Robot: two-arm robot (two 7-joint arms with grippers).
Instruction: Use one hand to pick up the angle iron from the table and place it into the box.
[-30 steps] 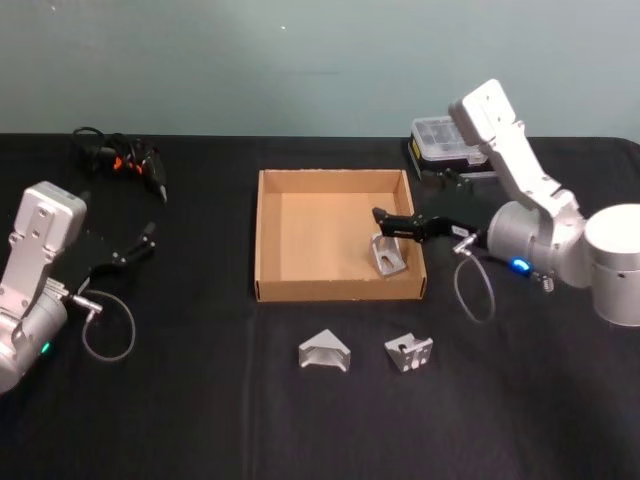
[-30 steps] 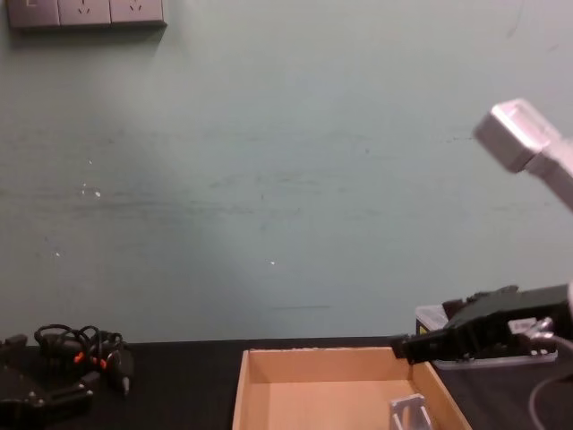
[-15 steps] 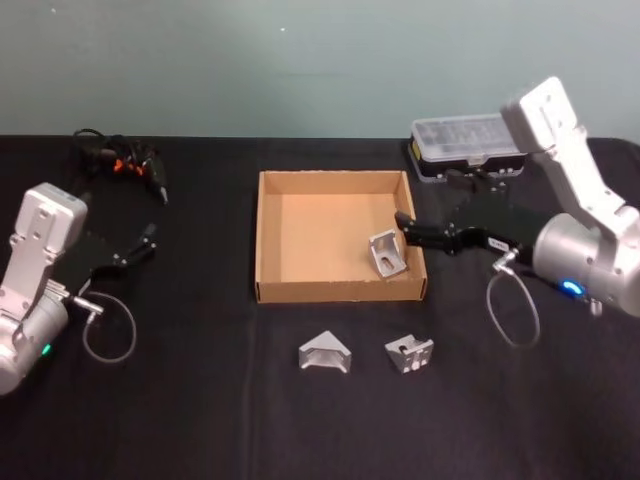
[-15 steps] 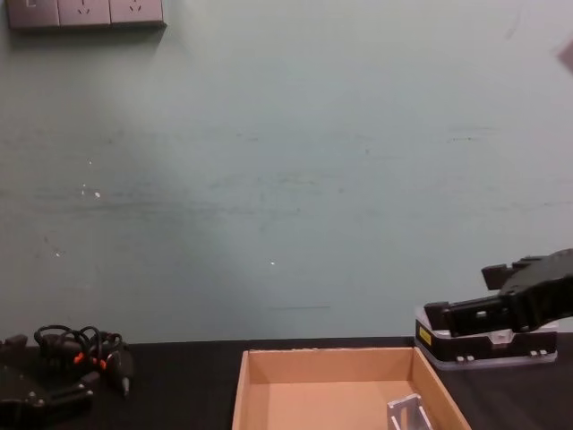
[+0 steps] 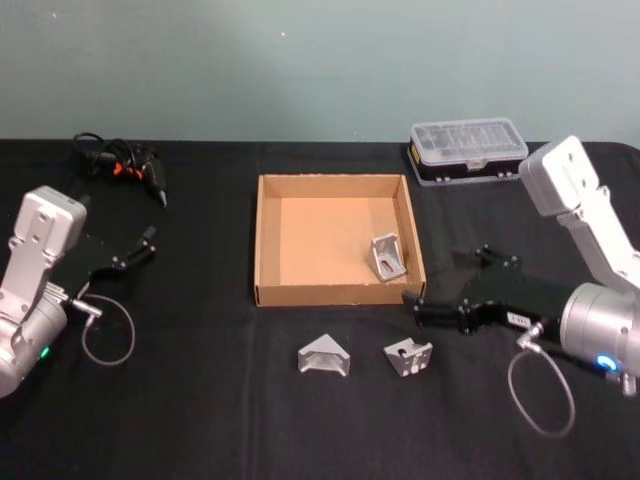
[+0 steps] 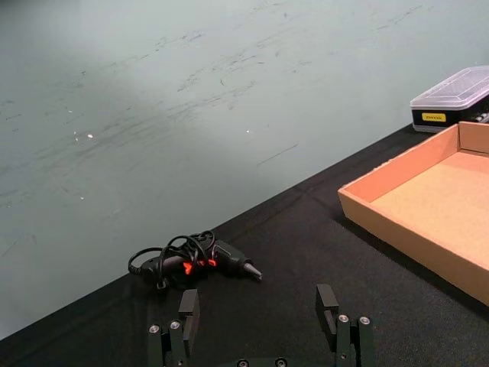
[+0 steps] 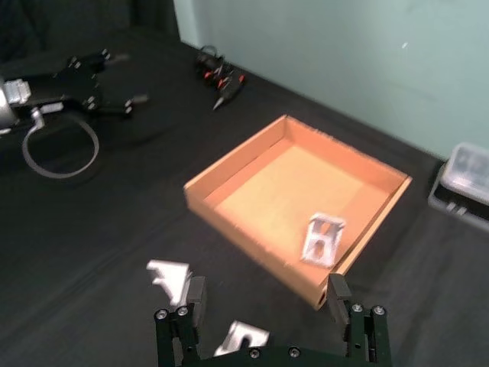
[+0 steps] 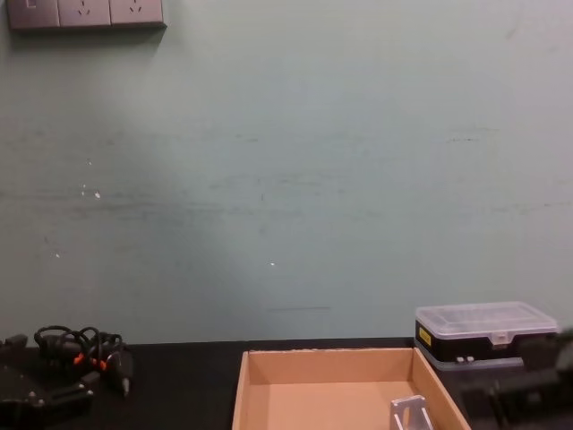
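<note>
We find the right gripper (image 7: 265, 297) spread wide and holding nothing, its two black jointed fingers (image 7: 195, 300) well apart with bare table between them. In the head view it sits at the lower right of the frame, one fingertip just beside the lower right corner of the box (image 5: 258, 240); we cannot tell whether it touches the cardboard. The angle iron (image 5: 388, 256), a dull silver bracket with a sloped web and a hole in its face, stands inside the box near the right wall, toward the lower right corner. The box is a shallow square tray of tan cardboard with low walls, on the matte black table (image 5: 200, 400). Below its near wall a second angle iron (image 5: 324, 354) and a third angle iron (image 5: 409, 354) lie side by side, apart. The left gripper (image 6: 258, 302) rests at the left edge, fingers also parted and empty.
</note>
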